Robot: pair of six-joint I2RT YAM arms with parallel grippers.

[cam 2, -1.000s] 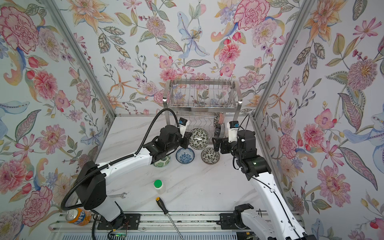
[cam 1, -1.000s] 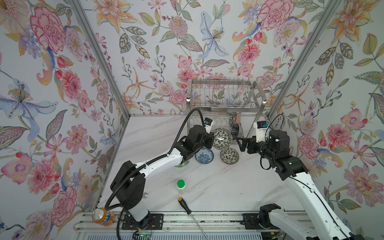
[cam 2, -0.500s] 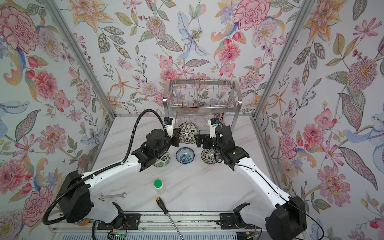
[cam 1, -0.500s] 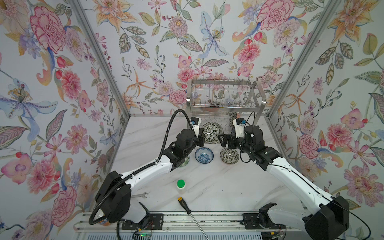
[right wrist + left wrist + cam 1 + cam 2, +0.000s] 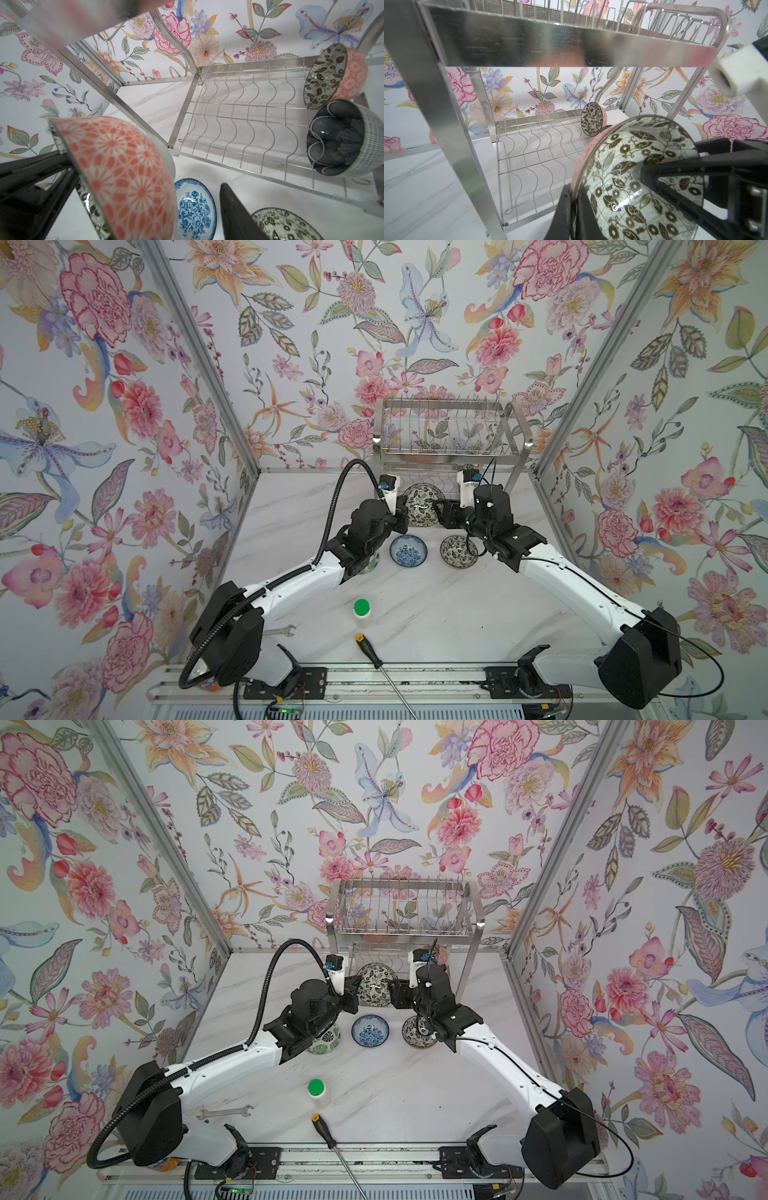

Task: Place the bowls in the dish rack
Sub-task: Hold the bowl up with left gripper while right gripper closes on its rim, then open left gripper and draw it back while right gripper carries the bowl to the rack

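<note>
My left gripper (image 5: 402, 510) is shut on the rim of a black-and-white floral bowl (image 5: 420, 504) with an orange-patterned outside (image 5: 124, 166). The bowl is held tilted on edge in front of the dish rack (image 5: 449, 435), at its lower wavy shelf (image 5: 239, 116). My right gripper (image 5: 438, 510) straddles the bowl's opposite rim. One finger (image 5: 675, 172) reaches inside the bowl; the other finger (image 5: 234, 207) stands apart from its outside. Two bowls rest on edge at the shelf's right end: a floral one (image 5: 332, 76) and a navy petal one (image 5: 340, 139).
On the table lie a blue floral bowl (image 5: 408, 551), another black-and-white bowl (image 5: 457, 551) and a green leaf bowl (image 5: 324, 1042) partly under my left arm. Nearer the front are a green-capped bottle (image 5: 361, 612), a screwdriver (image 5: 374, 655) and a wrench (image 5: 282, 630).
My left gripper carried the floral bowl to the left and a little up. My right gripper swung left to the bowl's other rim and its jaws narrowed.
</note>
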